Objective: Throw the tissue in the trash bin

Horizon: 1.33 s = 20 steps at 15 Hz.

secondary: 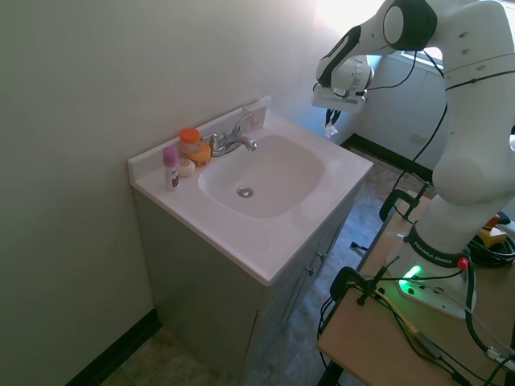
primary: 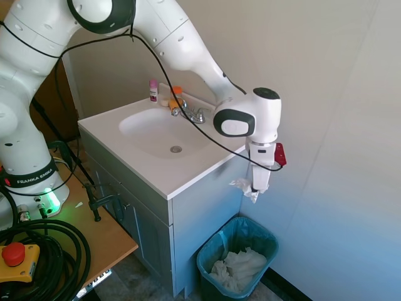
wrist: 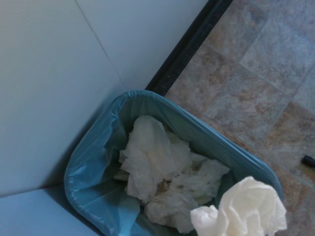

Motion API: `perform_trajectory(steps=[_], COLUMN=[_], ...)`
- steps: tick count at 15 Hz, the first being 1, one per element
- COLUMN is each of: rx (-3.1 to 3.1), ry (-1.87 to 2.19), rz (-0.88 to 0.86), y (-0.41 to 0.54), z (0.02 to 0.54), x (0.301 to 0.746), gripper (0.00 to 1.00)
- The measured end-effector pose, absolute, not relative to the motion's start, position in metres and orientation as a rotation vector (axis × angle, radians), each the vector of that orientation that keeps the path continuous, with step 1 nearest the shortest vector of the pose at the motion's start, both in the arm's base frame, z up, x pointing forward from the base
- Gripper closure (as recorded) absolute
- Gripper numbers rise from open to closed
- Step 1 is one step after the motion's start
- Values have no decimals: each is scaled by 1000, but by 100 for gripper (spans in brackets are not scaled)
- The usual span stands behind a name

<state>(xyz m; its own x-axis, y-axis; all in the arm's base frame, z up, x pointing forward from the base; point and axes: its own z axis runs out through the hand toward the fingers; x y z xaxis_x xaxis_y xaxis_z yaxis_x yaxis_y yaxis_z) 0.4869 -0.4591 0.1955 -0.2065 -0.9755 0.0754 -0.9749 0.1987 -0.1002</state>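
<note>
Left in your first exterior view: counter (primary: 188, 175) with sink. Right of it, the gripper (primary: 258, 186) hangs beyond the counter edge, fingers pinching the tissue (primary: 245, 188). Trash bin (primary: 216, 241) sits on the floor directly below, holding crumpled paper (primary: 238, 266).

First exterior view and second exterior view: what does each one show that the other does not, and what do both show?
Only the first exterior view shows the trash bin with the heap of white paper inside it, below the gripper holding the tissue. Only the second shows the cabinet's wall-side panel. Both show the sink, the faucet, the pink bottle and the gripper.
</note>
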Motion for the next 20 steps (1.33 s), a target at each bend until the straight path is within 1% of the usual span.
perform_trajectory(steps=[7,10,14,18,20], rx=[-2010,-2030,-2068,-2148,-2204], ry=[2394,2367,2296,2176,2105], rz=[-196,-225,-303,-395,-446], y=[-459,-458,-442,-392,-362], z=[200,213,261,330,354], x=[493,498,500,477,462], gripper=[0,0,0,0,0])
